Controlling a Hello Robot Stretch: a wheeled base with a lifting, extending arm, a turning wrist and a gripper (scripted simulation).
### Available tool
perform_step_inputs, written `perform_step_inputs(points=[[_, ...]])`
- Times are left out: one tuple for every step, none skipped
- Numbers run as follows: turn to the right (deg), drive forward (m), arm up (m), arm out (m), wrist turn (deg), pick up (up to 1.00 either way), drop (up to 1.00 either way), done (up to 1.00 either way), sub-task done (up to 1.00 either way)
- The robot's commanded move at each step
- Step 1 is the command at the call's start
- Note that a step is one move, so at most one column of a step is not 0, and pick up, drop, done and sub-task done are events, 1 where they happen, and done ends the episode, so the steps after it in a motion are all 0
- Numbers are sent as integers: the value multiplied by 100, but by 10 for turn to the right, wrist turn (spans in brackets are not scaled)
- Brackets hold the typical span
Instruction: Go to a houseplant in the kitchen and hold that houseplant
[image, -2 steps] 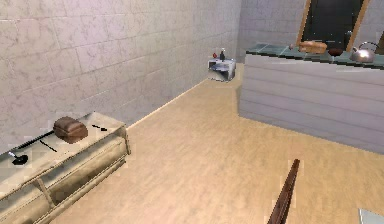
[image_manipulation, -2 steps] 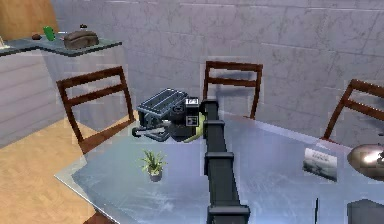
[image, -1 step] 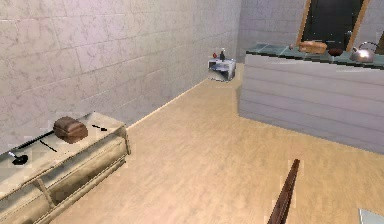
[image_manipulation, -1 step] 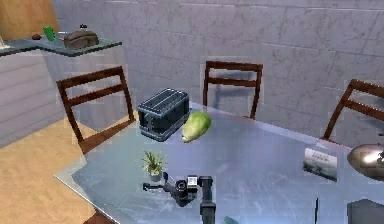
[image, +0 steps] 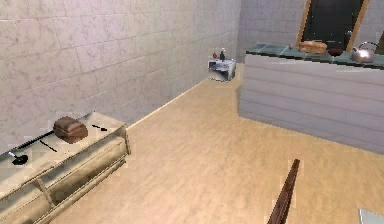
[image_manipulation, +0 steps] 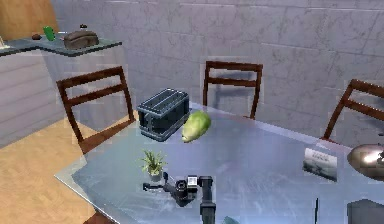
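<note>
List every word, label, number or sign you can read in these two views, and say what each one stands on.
No text can be read in either view.
Print on the flat card lying on the glass table: too small to read.
Dark marks on the white box near the end of the counter: too small to read.

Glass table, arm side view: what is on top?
A dark toaster, a green vegetable beside it, a small houseplant and a booklet. The gripper hides some tabletop near the houseplant.
</note>
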Motion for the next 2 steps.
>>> perform_step_inputs(points=[[0, 0, 10, 0, 0, 0, 0, 0, 0], [0, 0, 0, 0, 0, 0, 0, 100, 0]])
